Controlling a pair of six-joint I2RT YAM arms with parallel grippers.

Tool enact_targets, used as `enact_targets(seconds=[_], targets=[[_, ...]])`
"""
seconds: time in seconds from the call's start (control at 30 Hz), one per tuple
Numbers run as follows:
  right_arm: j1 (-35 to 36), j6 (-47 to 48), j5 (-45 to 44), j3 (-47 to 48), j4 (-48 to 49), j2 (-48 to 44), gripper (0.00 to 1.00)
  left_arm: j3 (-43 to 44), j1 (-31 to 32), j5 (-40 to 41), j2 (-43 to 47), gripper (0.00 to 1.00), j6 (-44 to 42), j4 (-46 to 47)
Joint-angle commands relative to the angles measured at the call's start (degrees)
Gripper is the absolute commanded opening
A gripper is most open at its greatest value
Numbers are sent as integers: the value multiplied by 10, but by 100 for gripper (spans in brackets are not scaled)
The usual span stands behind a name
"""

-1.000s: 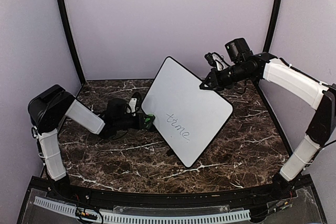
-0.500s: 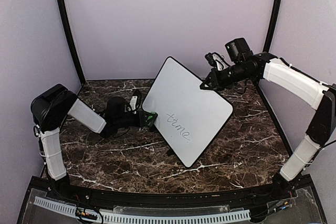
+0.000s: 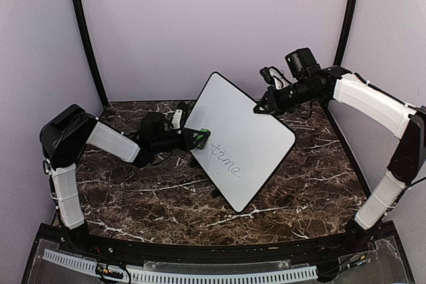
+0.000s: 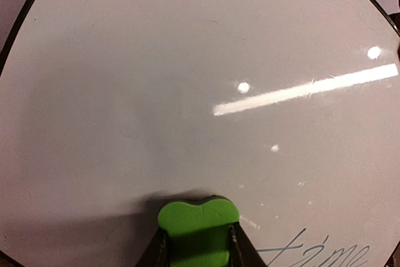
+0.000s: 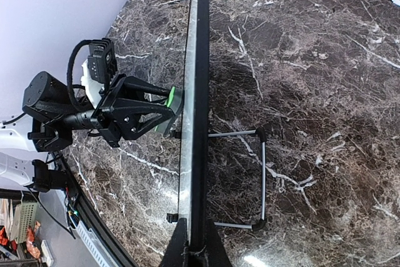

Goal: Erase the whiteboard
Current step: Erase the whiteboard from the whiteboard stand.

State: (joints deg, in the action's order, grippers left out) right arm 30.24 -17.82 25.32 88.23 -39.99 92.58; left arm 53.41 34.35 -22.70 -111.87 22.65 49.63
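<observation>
**Top view.** The whiteboard (image 3: 246,131) stands tilted on the counter (image 3: 133,191), one corner up. The writing (image 3: 225,159) is on its lower half. The left fingers (image 3: 197,139) are clamped on a green eraser (image 3: 204,138), which is pressed to the board face just left of the writing. The right fingers (image 3: 259,106) are closed on the whiteboard's upper right edge.

**Left wrist view.** The whiteboard (image 4: 187,79) fills the view; its face is glossy w/ strong glare. The eraser (image 4: 199,223) touches the face, and the writing (image 4: 325,253) lies just right of it, not yet wiped.

**Right wrist view.** The whiteboard (image 5: 199,92) shows edge-on and is thin. A wire stand (image 5: 262,179) props it from behind. The right fingers (image 5: 180,249) pinch the frame.

**Handling (est.).** The board is probably stiff, light and thin. The face looks slick, so take hold at the frame, never the face. The stand gives little resistance vs. wiping pressure, so the board may slide or tip. Keep the edge braced opposite the eraser side.
</observation>
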Motion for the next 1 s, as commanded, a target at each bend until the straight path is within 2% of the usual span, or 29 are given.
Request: enact_targets(seconds=[0.0, 0.23, 0.53, 0.7, 0.97], targets=[[31, 72, 37, -7, -27, 22, 0, -1, 37, -4, 16, 0, -44, -44], [31, 70, 36, -10, -26, 17, 0, -63, 43, -2, 13, 0, -20, 3], [31, 69, 35, -14, -25, 11, 0, -90, 55, -2, 14, 0, -18, 13], [31, 70, 35, -13, -25, 13, 0, -83, 59, -8, 14, 0, -17, 16], [31, 70, 36, -11, -26, 15, 0, -25, 73, -4, 14, 0, -24, -7]])
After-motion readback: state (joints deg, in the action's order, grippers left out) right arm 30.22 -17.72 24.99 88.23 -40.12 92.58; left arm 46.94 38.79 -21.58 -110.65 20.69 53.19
